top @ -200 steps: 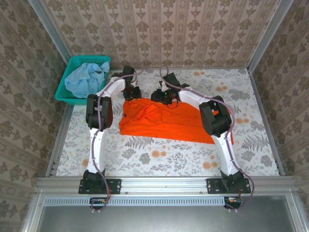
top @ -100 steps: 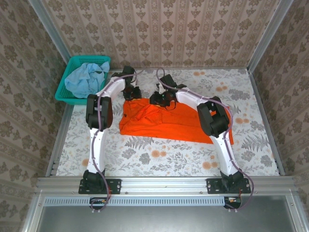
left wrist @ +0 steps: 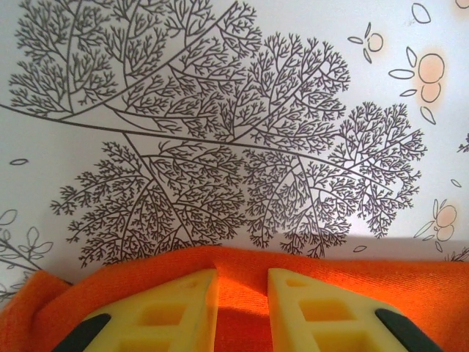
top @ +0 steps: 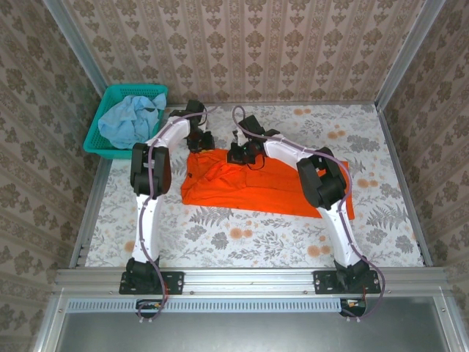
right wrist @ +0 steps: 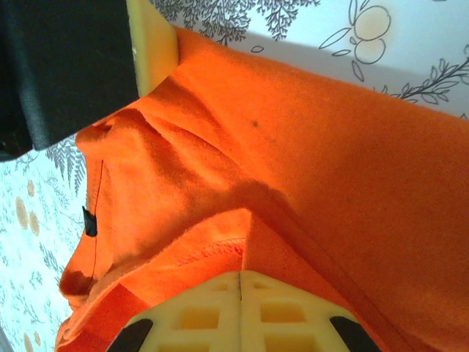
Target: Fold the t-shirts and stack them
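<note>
Seen from above, the two arms rise from the near rail at 6 o'clock and reach out over the table (top: 242, 235) with its leaf-printed cover. Past them the orange t-shirt (top: 256, 183) lies spread across the middle of the table, rumpled at its 9 o'clock end and flatter toward 3 o'clock. At the shirt's far edge, about 12 o'clock, the right gripper (top: 238, 152) (right wrist: 240, 304) has its jaws pressed together, nipping a raised ridge of orange cloth by a stitched hem. At about 11 o'clock on the same edge, the left gripper (top: 199, 141) (left wrist: 242, 312) has its jaws narrowly apart, resting over the shirt's edge. Farthest off, at 10 o'clock, the blue t-shirt (top: 128, 121) sits crumpled in the teal basket (top: 102, 149), well apart from the orange one
</note>
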### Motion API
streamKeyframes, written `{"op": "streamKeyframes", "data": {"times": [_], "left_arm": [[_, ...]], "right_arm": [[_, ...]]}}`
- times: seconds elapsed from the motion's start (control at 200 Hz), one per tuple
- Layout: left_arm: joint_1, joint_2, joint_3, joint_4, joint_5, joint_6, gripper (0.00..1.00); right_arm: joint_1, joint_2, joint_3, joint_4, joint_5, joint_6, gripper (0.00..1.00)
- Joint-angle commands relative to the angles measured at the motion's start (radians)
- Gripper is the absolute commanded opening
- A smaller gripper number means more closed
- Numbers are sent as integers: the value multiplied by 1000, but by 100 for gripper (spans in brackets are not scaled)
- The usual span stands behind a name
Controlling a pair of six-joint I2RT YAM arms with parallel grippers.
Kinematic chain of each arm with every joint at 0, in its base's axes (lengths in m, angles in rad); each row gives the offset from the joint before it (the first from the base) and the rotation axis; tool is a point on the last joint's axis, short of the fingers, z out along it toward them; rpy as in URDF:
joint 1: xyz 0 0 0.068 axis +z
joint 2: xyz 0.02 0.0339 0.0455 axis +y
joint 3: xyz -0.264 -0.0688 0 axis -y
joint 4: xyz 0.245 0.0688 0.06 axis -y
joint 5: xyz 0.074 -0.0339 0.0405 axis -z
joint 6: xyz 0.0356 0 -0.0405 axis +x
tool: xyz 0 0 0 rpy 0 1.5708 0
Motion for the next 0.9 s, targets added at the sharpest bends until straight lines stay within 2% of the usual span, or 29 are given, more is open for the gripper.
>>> {"op": "streamKeyframes", "data": {"times": [0.0,0.305,0.655,0.895], "left_arm": [[10,41,13,-56,-14,25,25],[13,48,14,-52,-28,50,25],[14,60,38,-58,-25,79,25],[19,61,35,-64,-25,93,25]], "right_arm": [[11,-80,-47,-29,-50,-49,0],[14,-185,-212,-29,-111,-155,0],[11,-200,-243,-136,-162,-304,0],[-1,-226,-295,-171,-180,-332,2]]}}
